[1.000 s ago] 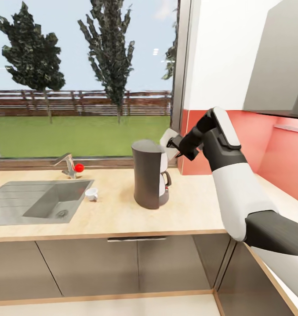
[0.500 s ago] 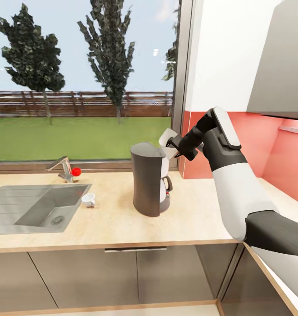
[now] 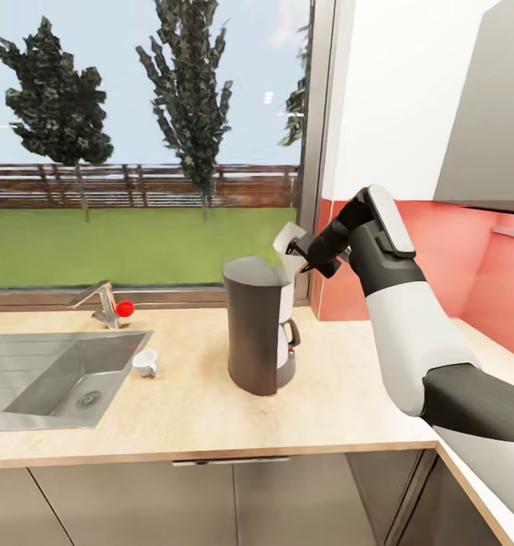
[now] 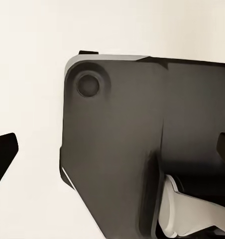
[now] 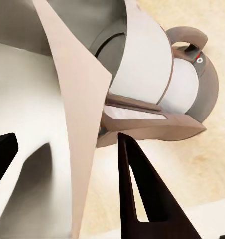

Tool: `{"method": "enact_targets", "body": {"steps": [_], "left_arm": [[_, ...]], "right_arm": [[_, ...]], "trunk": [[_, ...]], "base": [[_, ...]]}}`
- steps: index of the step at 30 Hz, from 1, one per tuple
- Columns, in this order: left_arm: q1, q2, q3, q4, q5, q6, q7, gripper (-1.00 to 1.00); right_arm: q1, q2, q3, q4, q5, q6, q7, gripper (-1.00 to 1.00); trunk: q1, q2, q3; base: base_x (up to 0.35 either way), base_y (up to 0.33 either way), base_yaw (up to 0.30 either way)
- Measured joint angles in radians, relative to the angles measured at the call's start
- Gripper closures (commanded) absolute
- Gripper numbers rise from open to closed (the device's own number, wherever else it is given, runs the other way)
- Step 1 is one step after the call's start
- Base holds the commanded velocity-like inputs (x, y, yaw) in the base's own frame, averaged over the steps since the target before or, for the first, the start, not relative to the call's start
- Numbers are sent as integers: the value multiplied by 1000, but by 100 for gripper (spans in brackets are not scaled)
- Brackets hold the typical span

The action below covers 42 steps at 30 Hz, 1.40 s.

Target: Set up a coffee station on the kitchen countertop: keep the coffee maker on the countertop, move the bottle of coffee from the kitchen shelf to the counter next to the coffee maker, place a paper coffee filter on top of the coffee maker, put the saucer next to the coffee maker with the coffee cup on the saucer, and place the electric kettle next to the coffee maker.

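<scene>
A coffee cup (image 3: 144, 362) stands upright on the countertop (image 3: 211, 409) beside the sink (image 3: 52, 375); the coffee maker (image 3: 258, 334) stands upright, and above it the right gripper (image 3: 296, 251) pinches the paper coffee filter (image 3: 289, 246), held edge-up; the left gripper's state cannot be told

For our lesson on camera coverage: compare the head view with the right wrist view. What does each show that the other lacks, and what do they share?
Head view alone: the sink, the faucet, a small white cup beside the sink, and the window's trees and lawn. Right wrist view alone: a close look down at the carafe's handle. Both: the coffee maker, the wooden countertop, and the paper coffee filter held in the right gripper.
</scene>
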Motion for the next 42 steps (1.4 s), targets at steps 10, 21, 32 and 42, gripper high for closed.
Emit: {"method": "enact_targets", "body": {"steps": [10,21,32,42], "left_arm": [[0,-1,0,0,0,0,0,-100],[0,0,-2,0,0,-1,0,-100],[0,-3,-2,0,0,0,0,-100],[0,-3,-2,0,0,0,0,-100]], "right_arm": [[0,0,-1,0,-2,1,0,100],[0,0,1,3,-2,5,0,100],[0,0,0,8,-2,3,0,100],[1,-1,0,9,-1,1,0,100]], "trunk": [[0,0,5],[0,0,5],[0,0,4],[0,0,-2]], "base": [[27,0,0],[24,0,0],[174,0,19],[7,0,66]]}}
